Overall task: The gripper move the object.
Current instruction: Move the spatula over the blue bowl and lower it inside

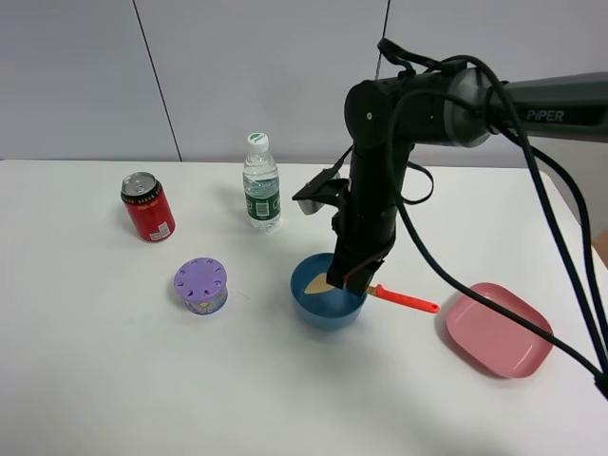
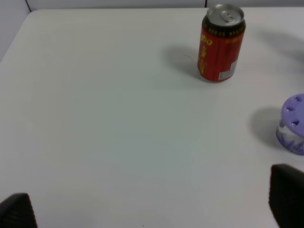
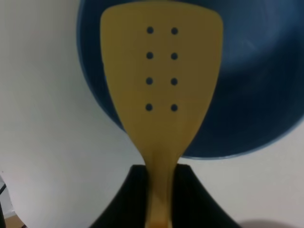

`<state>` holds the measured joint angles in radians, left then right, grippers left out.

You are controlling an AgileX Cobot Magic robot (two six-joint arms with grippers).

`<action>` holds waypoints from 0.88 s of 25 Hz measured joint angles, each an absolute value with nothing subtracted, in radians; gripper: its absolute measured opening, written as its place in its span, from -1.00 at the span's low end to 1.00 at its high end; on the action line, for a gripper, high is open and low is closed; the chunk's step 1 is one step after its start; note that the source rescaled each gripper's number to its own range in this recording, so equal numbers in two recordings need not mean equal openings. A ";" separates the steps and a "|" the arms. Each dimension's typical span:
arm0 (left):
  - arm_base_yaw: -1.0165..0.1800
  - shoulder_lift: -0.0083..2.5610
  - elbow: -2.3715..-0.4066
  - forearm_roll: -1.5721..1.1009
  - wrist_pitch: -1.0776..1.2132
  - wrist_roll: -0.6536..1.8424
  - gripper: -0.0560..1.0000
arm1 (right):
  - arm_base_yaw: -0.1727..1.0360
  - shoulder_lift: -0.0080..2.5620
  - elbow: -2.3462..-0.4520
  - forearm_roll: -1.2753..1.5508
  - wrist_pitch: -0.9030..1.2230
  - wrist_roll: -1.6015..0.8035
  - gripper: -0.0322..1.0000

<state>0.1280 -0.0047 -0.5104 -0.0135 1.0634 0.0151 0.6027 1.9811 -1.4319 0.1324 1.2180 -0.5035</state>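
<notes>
Black fingers of the right gripper are clamped on the neck of the spatula; its pale-yellow blade is held ahead of them over the blue bowl, its red handle projecting behind them toward the pink plate. The left gripper is spread wide, empty; beyond its fingers a purple container and, farther, a red can are seen.

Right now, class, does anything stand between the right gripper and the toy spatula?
Nothing visible does: the right gripper is shut on the spatula at its neck, the blade over the blue bowl.
</notes>
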 joint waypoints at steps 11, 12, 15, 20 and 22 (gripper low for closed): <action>0.128 -0.005 -0.510 -0.013 1.063 0.015 1.00 | 0.603 1.994 -1.430 0.083 1.183 -0.446 -0.94; 0.128 -0.005 -0.510 -0.013 1.063 0.015 1.00 | 0.603 1.997 -1.430 0.080 1.184 -0.433 -0.94; 0.128 -0.005 -0.510 -0.013 1.063 0.015 1.00 | 0.603 2.020 -1.430 0.072 1.183 -0.402 -0.94; 0.128 -0.005 -0.510 -0.013 1.063 0.015 1.00 | 0.604 2.040 -1.430 0.072 1.154 -0.392 -0.94; 0.128 -0.005 -0.510 -0.013 1.063 0.015 1.00 | 0.608 2.040 -1.430 0.072 1.137 -0.392 -0.94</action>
